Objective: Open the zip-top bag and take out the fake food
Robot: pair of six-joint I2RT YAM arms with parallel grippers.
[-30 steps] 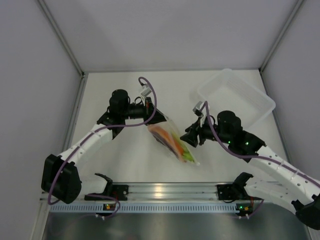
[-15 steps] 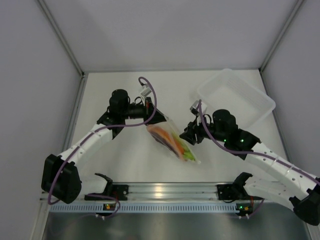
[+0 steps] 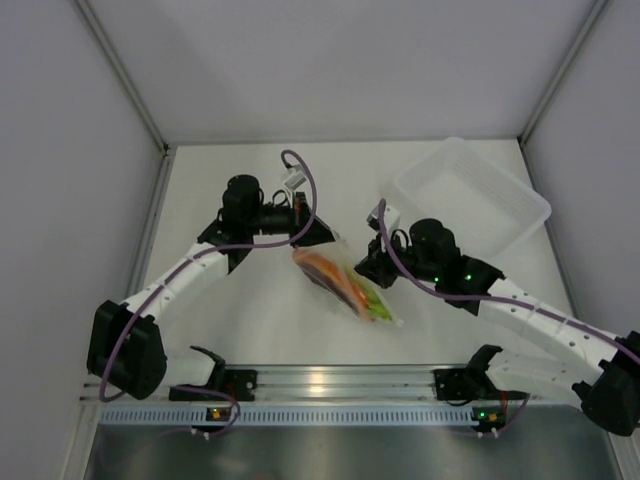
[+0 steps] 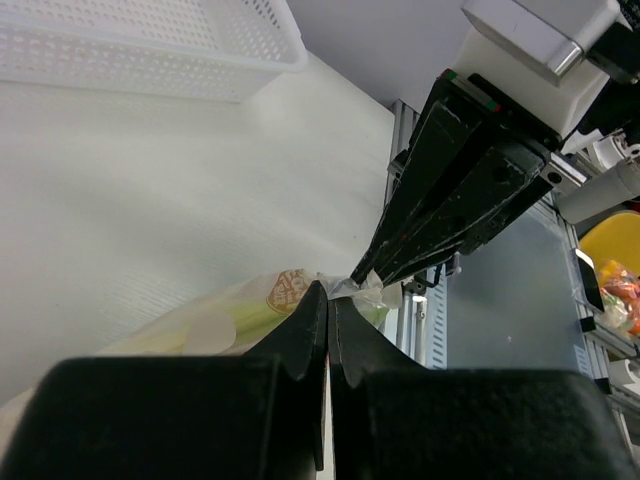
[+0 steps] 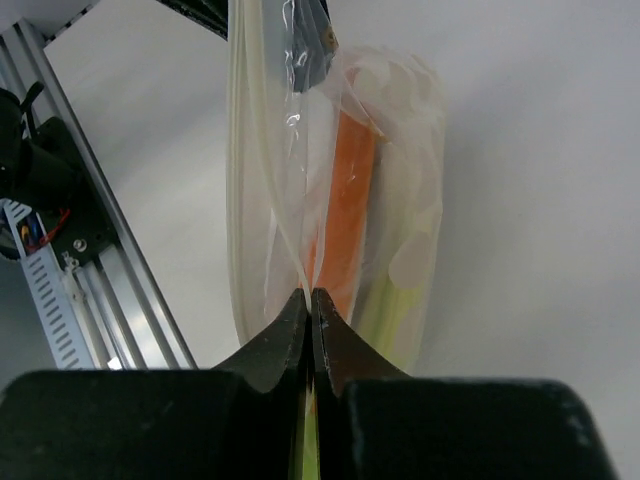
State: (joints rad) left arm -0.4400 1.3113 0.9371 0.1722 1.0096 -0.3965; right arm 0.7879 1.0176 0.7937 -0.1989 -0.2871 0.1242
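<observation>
Here we have the zip-top bag [image 3: 345, 283] pinched from both sides.
It sits between the arms near the middle of the desk [image 3: 230, 310], the left fingers [image 4: 300, 345] and the right fingers [image 5: 275, 350] each clenched on its thin film. We judge the plastic soft, light and slippery, best gripped close by the zip strip; the fake food [image 5: 345, 200] inside looks light.

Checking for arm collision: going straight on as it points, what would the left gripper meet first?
The left gripper pinches the zip-top bag; just past that film, the right gripper, fingers closed, lies dead ahead, though depth is unclear.
</observation>
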